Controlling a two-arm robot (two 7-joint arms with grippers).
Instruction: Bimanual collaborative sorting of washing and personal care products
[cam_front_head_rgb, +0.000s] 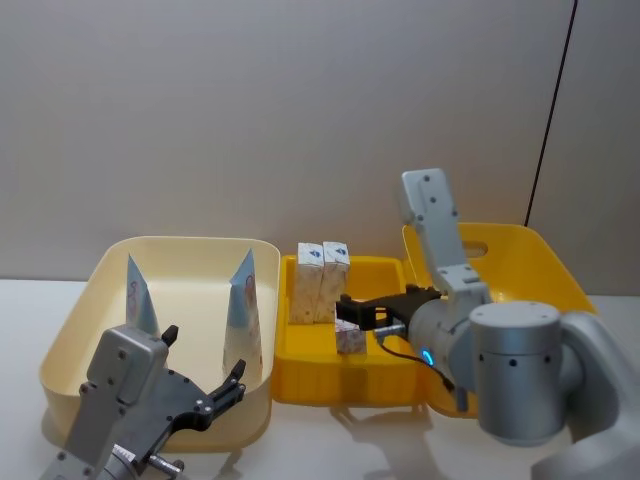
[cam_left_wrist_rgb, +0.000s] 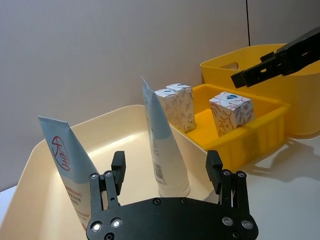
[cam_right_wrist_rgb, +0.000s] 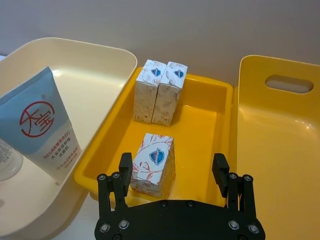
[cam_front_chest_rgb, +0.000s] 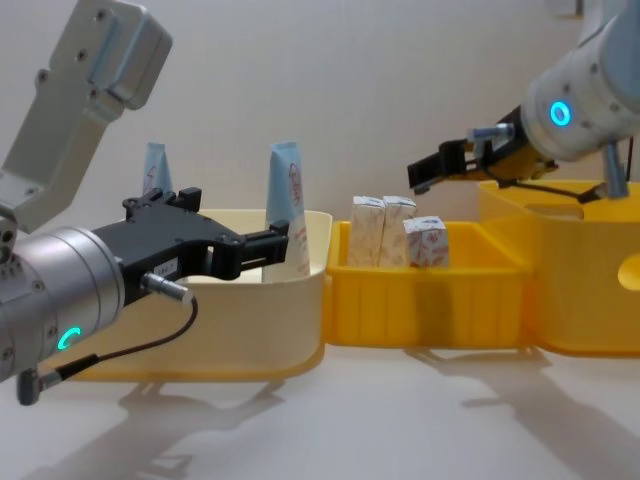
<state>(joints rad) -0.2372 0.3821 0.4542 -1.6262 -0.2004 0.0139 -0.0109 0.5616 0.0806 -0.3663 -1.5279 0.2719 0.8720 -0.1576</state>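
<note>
Two pale blue tubes with red lettering stand upright in the cream bin (cam_front_head_rgb: 70, 330), one at the left (cam_front_head_rgb: 140, 295) and one at the right (cam_front_head_rgb: 243, 305). My left gripper (cam_front_head_rgb: 200, 385) is open at the bin's near side, facing the right tube (cam_left_wrist_rgb: 162, 145) with nothing held. Two white cartons (cam_front_head_rgb: 322, 280) stand side by side at the back of the small yellow bin (cam_front_head_rgb: 300, 385). A third carton (cam_right_wrist_rgb: 152, 165) stands nearer the front. My right gripper (cam_right_wrist_rgb: 172, 165) hovers open above that carton (cam_front_chest_rgb: 425, 240), apart from it.
A larger yellow bin (cam_front_head_rgb: 520, 265) with a handle slot stands at the right, touching the small one. The three bins sit in a row on a white table (cam_front_chest_rgb: 400, 420), with bare table in front. A grey wall stands behind.
</note>
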